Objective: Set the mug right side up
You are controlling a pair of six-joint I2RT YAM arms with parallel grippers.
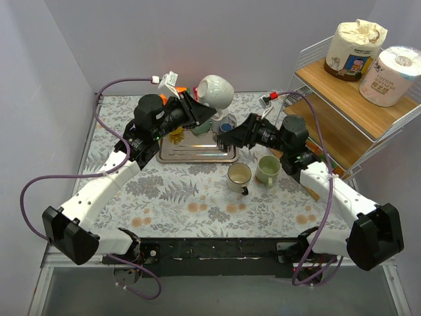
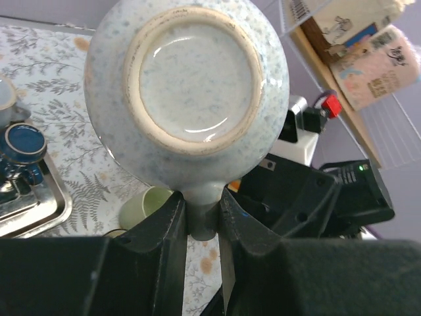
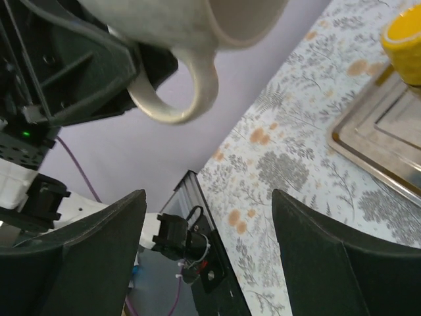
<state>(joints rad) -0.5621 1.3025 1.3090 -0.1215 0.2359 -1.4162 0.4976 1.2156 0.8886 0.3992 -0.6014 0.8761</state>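
Fern-print cloth is covering the table (image 1: 197, 197), grey walls are closing it in on three sides, and a wire shelf (image 1: 368, 105) at the right is carrying two paper rolls (image 1: 355, 39). You are looking at the speckled mug (image 2: 187, 85) hanging in the air above the back of the metal tray (image 1: 197, 155), clear of everything on the table. Your left gripper (image 2: 202, 210) is clamping it by the handle, with both fingers pressing in on the handle's sides. The mug's unglazed foot ring and base are facing straight into the left wrist camera, so it is lying roughly sideways in the grip. The mouth is pointing away from your left gripper. Your right gripper (image 3: 207, 197) is hanging well above the tray's right end with its fingers (image 3: 92, 257) spread wide and holding nothing. In its wrist view the mug's handle is looping overhead, not touching either finger. A blue cup (image 1: 227, 123) is standing on the tray just below the lifted mug, and a yellow cup (image 3: 404, 39) is sitting at the tray's left side. A cream mug (image 1: 239, 175) and a pale green mug (image 1: 268, 168) are standing upright side by side on the cloth, just in front of the tray's right corner.
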